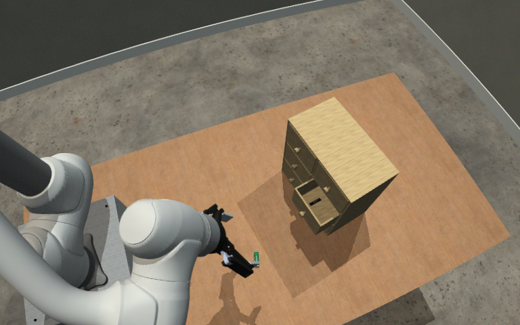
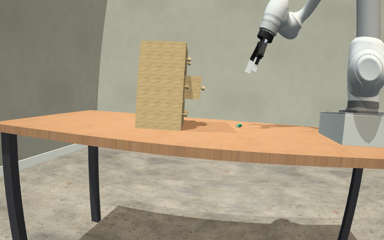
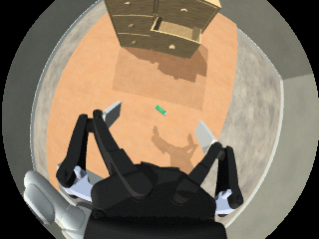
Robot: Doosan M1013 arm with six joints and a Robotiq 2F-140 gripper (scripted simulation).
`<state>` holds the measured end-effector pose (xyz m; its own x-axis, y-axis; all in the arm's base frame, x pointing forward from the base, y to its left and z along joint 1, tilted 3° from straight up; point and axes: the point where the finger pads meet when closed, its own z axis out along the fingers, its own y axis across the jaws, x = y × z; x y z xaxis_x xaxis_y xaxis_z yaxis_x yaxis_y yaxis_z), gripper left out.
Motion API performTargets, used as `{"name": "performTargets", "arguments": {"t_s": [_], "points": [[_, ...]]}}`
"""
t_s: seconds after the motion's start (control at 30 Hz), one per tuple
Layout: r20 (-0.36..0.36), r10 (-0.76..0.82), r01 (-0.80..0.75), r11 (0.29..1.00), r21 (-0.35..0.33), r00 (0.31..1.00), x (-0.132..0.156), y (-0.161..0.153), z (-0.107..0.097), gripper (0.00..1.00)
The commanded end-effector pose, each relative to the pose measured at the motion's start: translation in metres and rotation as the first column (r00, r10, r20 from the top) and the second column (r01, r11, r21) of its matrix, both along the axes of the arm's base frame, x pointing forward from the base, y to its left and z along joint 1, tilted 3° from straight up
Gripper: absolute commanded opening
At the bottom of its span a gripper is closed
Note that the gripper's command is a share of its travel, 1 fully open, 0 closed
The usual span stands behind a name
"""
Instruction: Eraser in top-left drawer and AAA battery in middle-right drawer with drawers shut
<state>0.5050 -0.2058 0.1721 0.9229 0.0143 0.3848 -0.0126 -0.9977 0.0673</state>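
Note:
The chest (image 1: 349, 149) (image 2: 160, 84) stands upright. Its middle-row right drawer (image 1: 326, 208) (image 2: 195, 87) (image 3: 176, 31) is pulled part way out. A small dark cylinder (image 1: 315, 201), apparently the AAA battery, lies on that drawer's floor. The top-row left drawer (image 1: 305, 154) (image 3: 132, 10) is in or nearly in. No eraser is visible; the insides of the other drawers are hidden. My gripper (image 1: 242, 240) (image 2: 250, 67) (image 3: 159, 118) is wide open and empty, high above the table in front of the chest.
A green cylinder (image 1: 256, 256) (image 2: 239, 125) (image 3: 160, 110), like a battery, lies on the table (image 1: 172, 164) (image 2: 263, 141) in front of the chest. The robot's base block (image 1: 111, 222) (image 2: 362, 131) stands at the table's other end. The open drawer juts out towards the gripper's side.

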Motion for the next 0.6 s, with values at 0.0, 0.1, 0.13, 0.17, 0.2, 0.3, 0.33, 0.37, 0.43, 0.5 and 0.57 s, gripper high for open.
{"name": "performTargets", "arguments": {"t_s": [0.0, 0.1, 0.13, 0.17, 0.2, 0.3, 0.33, 0.37, 0.43, 0.5, 0.57], "points": [[0.091, 0.017, -0.018, 1.0, 0.011, 0.996, 0.008, 0.002, -0.007, 1.0], [0.148, 0.02, -0.022, 1.0, 0.01, 0.989, 0.013, 0.001, -0.012, 1.0], [0.148, 0.02, -0.022, 1.0, 0.01, 0.989, 0.013, 0.001, -0.012, 1.0], [0.148, 0.02, -0.022, 1.0, 0.01, 0.989, 0.013, 0.001, -0.012, 1.0], [0.165, 0.021, -0.023, 1.0, 0.009, 0.986, 0.014, 0.001, -0.013, 1.0], [0.212, 0.023, -0.026, 1.0, 0.008, 0.977, 0.018, 0.001, -0.017, 1.0], [0.226, 0.025, -0.027, 1.0, 0.008, 0.974, 0.019, 0.001, -0.018, 1.0], [0.239, 0.025, -0.028, 1.0, 0.008, 0.971, 0.021, 0.001, -0.019, 1.0], [0.266, 0.027, -0.03, 1.0, 0.007, 0.964, 0.023, 0.001, -0.022, 1.0], [0.291, 0.028, -0.031, 0.999, 0.006, 0.956, 0.025, 0.001, -0.024, 1.0], [0.314, 0.029, -0.033, 0.999, 0.006, 0.949, 0.027, 0.001, -0.026, 1.0]]}}
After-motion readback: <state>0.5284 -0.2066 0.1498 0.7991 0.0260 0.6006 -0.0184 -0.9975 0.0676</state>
